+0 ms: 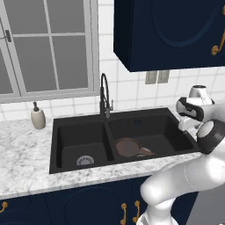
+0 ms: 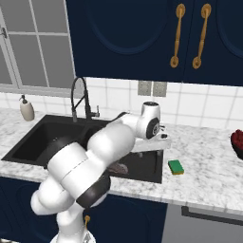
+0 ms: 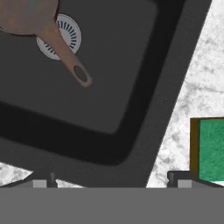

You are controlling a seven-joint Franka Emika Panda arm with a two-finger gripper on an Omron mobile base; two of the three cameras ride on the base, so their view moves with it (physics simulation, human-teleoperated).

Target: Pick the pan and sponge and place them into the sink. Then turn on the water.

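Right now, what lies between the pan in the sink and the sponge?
Hand view: black basin floor, the sink rim, then bare marble between pan and sponge.

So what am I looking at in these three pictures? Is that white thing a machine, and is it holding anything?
Yes, the white thing is a robot arm in a computer-drawn kitchen. Two pictures come from cameras riding behind it, one on each side, looking over a black double sink set in a marble counter. The third comes from a camera on the arm's own hand, looking straight down.

A brown pan already lies in the sink's right basin, partly over the drain. A small green sponge sits on the counter just right of the sink. A tall black faucet stands behind the divider, with no water running, and a beige soap dispenser to its left.

The pincer is open and holds nothing. It hangs over the sink's edge, near the sponge.
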